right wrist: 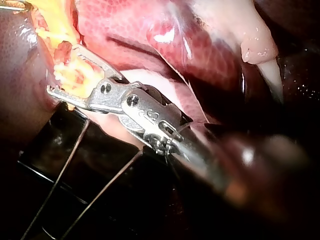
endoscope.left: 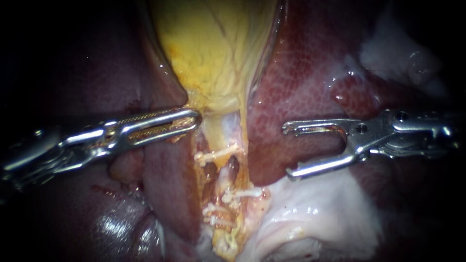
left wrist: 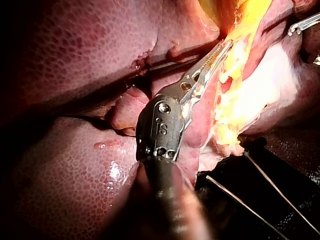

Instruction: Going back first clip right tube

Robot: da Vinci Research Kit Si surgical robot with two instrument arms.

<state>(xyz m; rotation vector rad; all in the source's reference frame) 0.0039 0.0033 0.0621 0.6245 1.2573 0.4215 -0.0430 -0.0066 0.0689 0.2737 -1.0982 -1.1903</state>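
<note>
The yellow gallbladder (endoscope.left: 213, 48) hangs down between dark red liver lobes (endoscope.left: 301, 73) and narrows to a dissected strip with pale tubes (endoscope.left: 227, 177). White clips cross this strip: one high up (endoscope.left: 216, 155), one on the right side (endoscope.left: 242, 193) and a pair lower down (endoscope.left: 213, 216). My left instrument (endoscope.left: 191, 119) lies with its long toothed jaws shut on the tissue at the gallbladder's neck (left wrist: 220, 52). To the right of the tubes, my right instrument (endoscope.left: 289, 150) holds its hooked jaws wide open and empty over the liver, clear of the clips (right wrist: 64, 70).
Pale fatty tissue (endoscope.left: 315, 208) spreads below my right instrument. A liver lobe (endoscope.left: 170, 184) borders the strip on the left. In the wrist views a dark board with thin wires (right wrist: 60, 165) lies under the tissue's edge.
</note>
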